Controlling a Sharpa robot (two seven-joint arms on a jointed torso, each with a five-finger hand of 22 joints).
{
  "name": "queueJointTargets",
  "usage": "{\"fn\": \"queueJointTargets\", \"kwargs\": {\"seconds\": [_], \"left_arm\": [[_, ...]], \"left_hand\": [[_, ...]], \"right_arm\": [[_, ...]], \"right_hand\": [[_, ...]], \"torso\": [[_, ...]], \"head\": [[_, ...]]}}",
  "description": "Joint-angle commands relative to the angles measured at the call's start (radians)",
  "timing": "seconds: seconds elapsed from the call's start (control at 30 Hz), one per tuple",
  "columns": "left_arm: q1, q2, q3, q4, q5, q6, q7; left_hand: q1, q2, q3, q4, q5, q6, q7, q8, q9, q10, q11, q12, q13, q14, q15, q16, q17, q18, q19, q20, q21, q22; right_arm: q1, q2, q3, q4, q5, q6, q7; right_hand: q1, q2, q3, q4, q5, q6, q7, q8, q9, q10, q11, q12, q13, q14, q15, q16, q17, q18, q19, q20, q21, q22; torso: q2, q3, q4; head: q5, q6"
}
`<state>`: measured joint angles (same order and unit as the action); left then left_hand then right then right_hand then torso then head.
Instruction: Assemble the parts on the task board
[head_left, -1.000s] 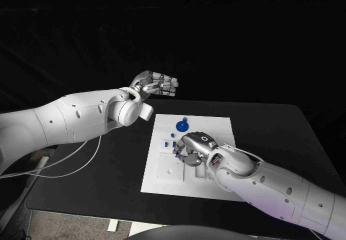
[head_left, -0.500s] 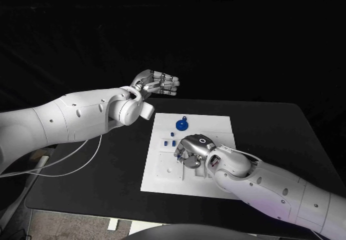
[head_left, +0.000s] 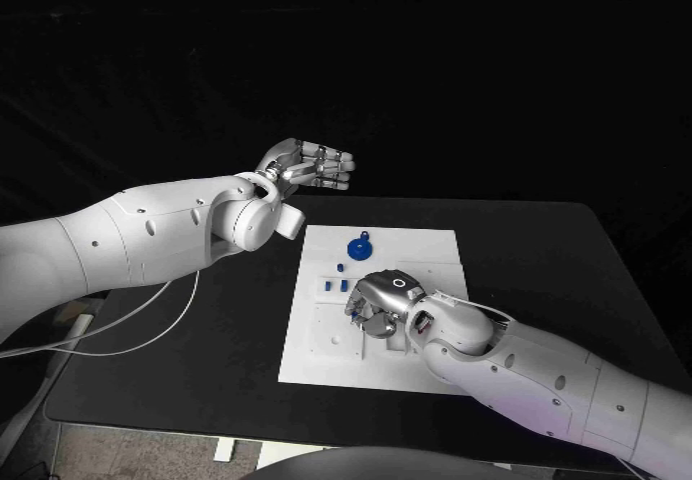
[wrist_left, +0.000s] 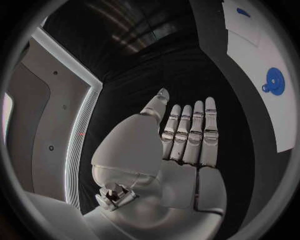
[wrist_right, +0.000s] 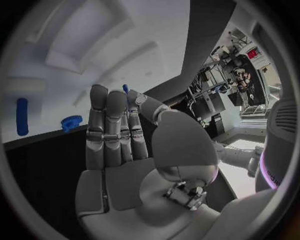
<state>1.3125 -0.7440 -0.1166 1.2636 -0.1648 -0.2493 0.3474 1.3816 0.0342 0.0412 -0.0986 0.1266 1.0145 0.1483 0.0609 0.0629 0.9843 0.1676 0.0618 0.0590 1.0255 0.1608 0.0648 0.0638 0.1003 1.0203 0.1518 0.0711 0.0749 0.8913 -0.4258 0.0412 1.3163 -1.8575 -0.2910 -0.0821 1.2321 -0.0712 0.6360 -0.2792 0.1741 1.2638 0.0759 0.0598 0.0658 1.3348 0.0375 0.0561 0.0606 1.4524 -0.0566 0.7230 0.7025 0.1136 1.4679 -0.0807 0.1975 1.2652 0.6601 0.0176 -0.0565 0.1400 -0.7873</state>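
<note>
The right hand (head_left: 382, 303) rested low over the middle of the task board (head_left: 433, 250), knuckles up in the head view. In its own wrist view the fingers (wrist_right: 107, 131) lay curled in and pressed side by side, the thumb set just beside them, and a small blue part (wrist_right: 125, 89) showed at the tips between thumb and fingers. Whether the hand pinched that part or merely lay in front of it, I could not tell. Just beyond the fingers in that view, a blue toothed part (wrist_right: 71, 122) and a blue pin (wrist_right: 22, 116) lay on the white board (wrist_right: 75, 45), a little apart from each other.

In the head view a few small blue parts (head_left: 335, 288) sat on the board just beside the right hand, towards the robot's left. Farther up the board, well apart from the hand, lay a round blue disc (head_left: 361, 246) with a small knob at its rim.

The left hand (head_left: 307, 166) was raised beyond the far edge of the black table (head_left: 562, 260), away from the board. Its wrist view showed the fingers (wrist_left: 189, 134) straight and held together, the thumb alongside, nothing in the palm. The same blue disc (wrist_left: 274, 81) appeared there on the white board (wrist_left: 275, 55)
</note>
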Motion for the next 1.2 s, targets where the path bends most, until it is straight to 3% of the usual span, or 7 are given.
{"fn": "queueJointTargets", "kwargs": {"seconds": [0.03,0.4,0.9,1.0,1.2], "left_arm": [[0.001,0.004,0.001,0.004,-0.001,0.016,0.014],[0.001,0.007,0.001,0.005,-0.001,0.017,0.014],[0.001,0.008,0.001,0.006,-0.001,0.018,0.014],[0.001,0.009,0.001,0.006,-0.001,0.019,0.014],[0.001,0.011,0.001,0.006,-0.001,0.019,0.014]], "left_hand": [[0.000,0.009,-0.003,0.003,-0.002,0.004,0.003,0.002,0.001,0.005,0.002,0.003,-0.001,-0.001,0.002,-0.004,-0.001,0.002,0.004,-0.001,0.002,-0.002],[0.000,0.009,-0.003,0.003,-0.002,0.004,0.003,0.002,0.001,0.005,0.002,0.003,-0.001,-0.001,0.002,-0.004,-0.001,0.002,0.004,-0.001,0.002,-0.002],[0.001,0.009,-0.003,0.001,-0.002,0.004,0.003,0.002,0.001,0.005,0.001,0.003,-0.001,-0.001,0.002,-0.004,-0.001,0.002,0.004,-0.001,0.002,-0.002],[0.001,0.009,-0.003,0.001,-0.002,0.004,0.003,0.002,0.001,0.005,0.001,0.003,-0.001,-0.001,0.002,-0.004,-0.001,0.002,0.004,-0.001,0.002,-0.002],[0.001,0.009,-0.003,0.001,-0.002,0.004,0.003,0.002,0.001,0.005,0.001,0.003,-0.001,-0.001,0.002,-0.004,-0.001,0.002,0.004,-0.001,0.002,-0.002]], "right_arm": [[-0.002,0.004,0.000,-0.005,-0.019,0.007,-0.009],[-0.009,0.014,0.000,-0.026,-0.023,0.007,-0.008],[-0.018,0.025,0.000,-0.039,-0.026,0.001,-0.008],[-0.020,0.028,0.000,-0.041,-0.026,-0.001,-0.008],[-0.022,0.031,0.000,-0.042,-0.027,-0.004,-0.008]], "right_hand": [[-0.001,0.005,0.005,0.000,-0.004,0.008,0.002,0.004,0.002,0.013,-0.009,0.004,0.001,0.000,-0.007,0.005,0.001,0.011,0.032,-0.005,0.000,0.002],[-0.001,0.005,0.005,0.000,-0.004,0.008,0.002,0.004,0.002,0.013,-0.009,0.004,0.001,0.000,-0.007,0.005,0.001,0.011,0.032,-0.005,0.000,0.002],[-0.002,0.004,0.006,0.001,-0.003,0.009,0.002,0.004,0.002,0.013,-0.009,0.004,0.001,0.000,-0.007,0.006,0.000,0.011,0.032,-0.005,0.001,0.003],[-0.002,0.004,0.006,0.001,-0.003,0.009,0.002,0.004,0.002,0.013,-0.009,0.004,0.001,0.000,-0.007,0.006,0.000,0.011,0.032,-0.005,0.001,0.003],[-0.002,0.005,0.006,0.001,-0.004,0.009,0.002,0.004,0.002,0.014,-0.009,0.004,0.001,0.000,-0.007,0.007,-0.001,0.012,0.032,-0.005,0.002,0.004]], "torso": [[0.000,-0.0010,0.0016],[0.000,-0.0021,0.0016],[0.001,-0.0009,0.0004],[0.000,-0.0016,0.0004],[-0.001,-0.0015,0.0001]], "head": [[0.001,-0.003],[0.003,-0.007],[0.008,-0.008],[0.006,-0.013],[0.007,-0.010]]}}
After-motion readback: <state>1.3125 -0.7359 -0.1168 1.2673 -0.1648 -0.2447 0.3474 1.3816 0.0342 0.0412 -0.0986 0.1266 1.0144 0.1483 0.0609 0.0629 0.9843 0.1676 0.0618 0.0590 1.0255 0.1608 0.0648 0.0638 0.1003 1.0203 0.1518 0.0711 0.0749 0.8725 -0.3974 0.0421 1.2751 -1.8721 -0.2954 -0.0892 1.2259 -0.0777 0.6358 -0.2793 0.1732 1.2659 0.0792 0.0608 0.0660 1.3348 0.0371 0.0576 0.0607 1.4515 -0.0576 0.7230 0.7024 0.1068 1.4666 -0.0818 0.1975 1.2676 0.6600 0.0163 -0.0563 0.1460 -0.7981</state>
